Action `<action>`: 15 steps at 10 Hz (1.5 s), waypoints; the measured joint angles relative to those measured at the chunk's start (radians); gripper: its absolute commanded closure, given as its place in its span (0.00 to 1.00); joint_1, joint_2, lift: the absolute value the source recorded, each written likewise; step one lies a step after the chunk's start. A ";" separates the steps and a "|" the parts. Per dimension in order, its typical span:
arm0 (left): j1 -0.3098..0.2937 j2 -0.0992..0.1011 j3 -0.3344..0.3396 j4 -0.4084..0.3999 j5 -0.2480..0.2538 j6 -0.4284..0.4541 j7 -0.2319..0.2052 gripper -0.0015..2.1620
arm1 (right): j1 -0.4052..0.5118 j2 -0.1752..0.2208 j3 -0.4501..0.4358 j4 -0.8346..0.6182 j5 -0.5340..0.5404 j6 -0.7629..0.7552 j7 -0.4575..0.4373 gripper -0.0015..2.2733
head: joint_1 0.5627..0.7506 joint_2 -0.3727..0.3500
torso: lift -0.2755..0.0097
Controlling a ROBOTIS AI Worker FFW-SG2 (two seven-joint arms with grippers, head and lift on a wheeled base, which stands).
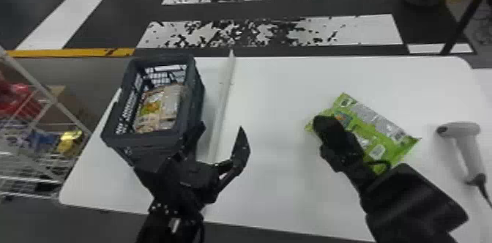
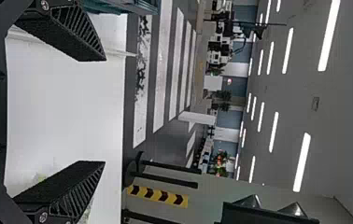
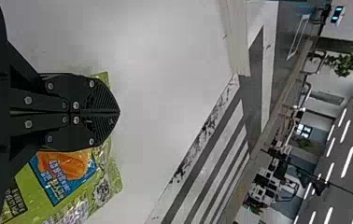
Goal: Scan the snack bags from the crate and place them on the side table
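A white table (image 1: 274, 96) with rounded corners spans the scene, its far edge meeting a dark floor with worn white stripes. A pale raised strip (image 1: 224, 96) runs from far to near, just right of the crate. Between this strip and the green snack bag lies a broad stretch of smooth tabletop, and more surface extends beyond the bag to the far edge.

The shiny green plastic snack bag (image 1: 388, 129) lies on the right part of the table. The right gripper (image 1: 322, 119) is over its left end, black fingers pressed together with nothing seen between them; whether they touch the bag is unclear. The gripper and arm hide part of the bag. Farther right is a white handheld scanner (image 1: 466, 143), its dark cable (image 1: 487, 193) cut off by the head view's right edge.

The left gripper (image 1: 221, 127) has its fingers spread wide by the crate's near right corner; contact is hard to judge.

The dark grey plastic crate (image 1: 146, 139), with lattice sides, stands at the table's left. Inside is a beige-brown snack bag (image 1: 161, 107); anything underneath is hidden. Off the table's left edge, a white wire rack (image 1: 44, 90) holds red, blue and yellow packets, partly cut off.
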 measured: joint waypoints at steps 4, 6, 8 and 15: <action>0.003 0.000 0.000 0.001 0.000 -0.002 0.000 0.04 | 0.058 -0.016 0.002 -0.083 0.017 0.063 -0.040 1.00 | 0.70 0.68 | 0.68; 0.006 0.000 -0.004 0.001 0.000 -0.007 0.000 0.04 | 0.056 -0.013 0.004 -0.087 0.017 0.062 -0.048 1.00 | 0.70 0.68 | 0.68; 0.013 0.000 -0.002 -0.001 0.000 -0.018 0.000 0.04 | 0.028 -0.008 0.002 -0.068 0.017 0.076 -0.081 1.00 | 0.70 0.67 | 0.68; 0.019 0.001 -0.001 -0.003 0.000 -0.024 0.000 0.04 | 0.082 -0.021 -0.034 -0.167 0.013 0.160 -0.184 1.00 | 0.70 0.60 | 0.68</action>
